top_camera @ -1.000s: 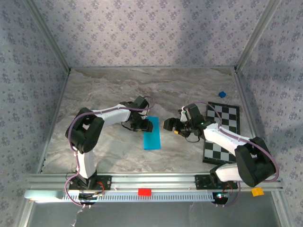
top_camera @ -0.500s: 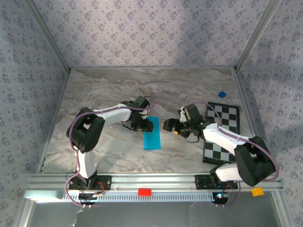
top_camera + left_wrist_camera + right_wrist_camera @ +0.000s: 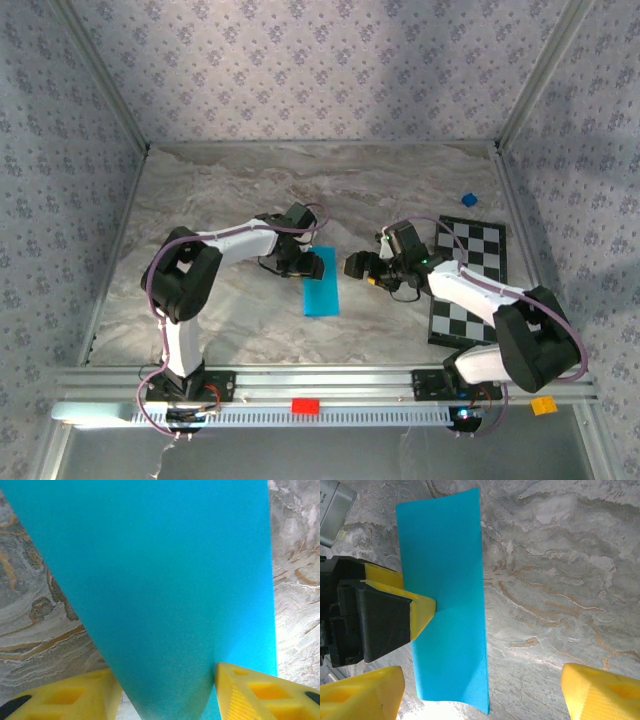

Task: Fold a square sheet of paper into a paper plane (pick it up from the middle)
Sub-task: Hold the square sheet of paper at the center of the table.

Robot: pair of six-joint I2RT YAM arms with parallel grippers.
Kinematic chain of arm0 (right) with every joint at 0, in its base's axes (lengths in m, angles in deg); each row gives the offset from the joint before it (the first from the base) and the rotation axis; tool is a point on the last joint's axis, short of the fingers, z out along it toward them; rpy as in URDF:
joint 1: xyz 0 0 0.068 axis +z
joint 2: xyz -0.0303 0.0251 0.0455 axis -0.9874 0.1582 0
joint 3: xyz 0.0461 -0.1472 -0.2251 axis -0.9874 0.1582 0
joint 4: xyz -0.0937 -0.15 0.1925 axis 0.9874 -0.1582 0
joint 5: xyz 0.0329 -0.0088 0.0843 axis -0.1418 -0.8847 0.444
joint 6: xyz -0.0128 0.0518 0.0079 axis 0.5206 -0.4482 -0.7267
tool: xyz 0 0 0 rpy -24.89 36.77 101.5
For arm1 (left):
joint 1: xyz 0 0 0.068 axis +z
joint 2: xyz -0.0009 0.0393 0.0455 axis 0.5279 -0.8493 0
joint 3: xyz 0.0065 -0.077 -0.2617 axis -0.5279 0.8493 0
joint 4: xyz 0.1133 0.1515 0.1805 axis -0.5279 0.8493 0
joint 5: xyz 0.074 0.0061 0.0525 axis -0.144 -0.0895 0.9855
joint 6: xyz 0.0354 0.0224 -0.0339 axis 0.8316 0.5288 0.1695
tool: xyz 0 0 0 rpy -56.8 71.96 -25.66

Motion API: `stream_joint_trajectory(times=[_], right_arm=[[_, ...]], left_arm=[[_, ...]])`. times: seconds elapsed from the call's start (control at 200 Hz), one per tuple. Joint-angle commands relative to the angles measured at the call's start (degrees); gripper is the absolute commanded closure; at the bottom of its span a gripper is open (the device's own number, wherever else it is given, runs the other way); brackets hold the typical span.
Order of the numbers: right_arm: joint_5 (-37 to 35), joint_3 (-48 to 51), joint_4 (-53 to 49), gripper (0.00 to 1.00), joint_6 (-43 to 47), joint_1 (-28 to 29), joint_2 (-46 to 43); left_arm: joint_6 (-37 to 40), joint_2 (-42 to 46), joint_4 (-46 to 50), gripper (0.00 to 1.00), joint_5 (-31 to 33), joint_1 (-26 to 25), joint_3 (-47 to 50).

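Far marble table (image 3: pixel 300 180) lies open — checkered board (image 3: pixel 470 290) and blue cube (image 3: pixel 468 199) occupy the right side.

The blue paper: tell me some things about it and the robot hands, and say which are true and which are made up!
1. The blue paper lies on the checkered board. False: it is on the marble table, left of the board and apart from it.
2. The right gripper is open. True.
3. The paper sits between the yellow fingers of the left gripper. True.
4. The paper is already a pointy plane. False: it is a long narrow strip.
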Motion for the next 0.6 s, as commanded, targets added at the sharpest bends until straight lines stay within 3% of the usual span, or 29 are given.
stream_joint_trajectory(times=[0.0, 0.295, 0.595], right_arm=[[-0.85, -1.44, -1.03, 0.17, 0.98, 0.47, 0.51], [-0.88, -1.44, -0.85, 0.18, 0.89, 0.65, 0.81], [-0.85, -1.44, 0.45, 0.31, 0.19, 1.17, 2.39]], left_arm=[[-0.29, -3.63, -1.67, 0.46, 1.75, -0.49, 0.83], [-1.04, -4.65, -1.78, 0.45, 2.37, -0.71, 0.83], [-0.78, -5.20, -1.89, 0.45, 2.46, -0.90, 0.86]])
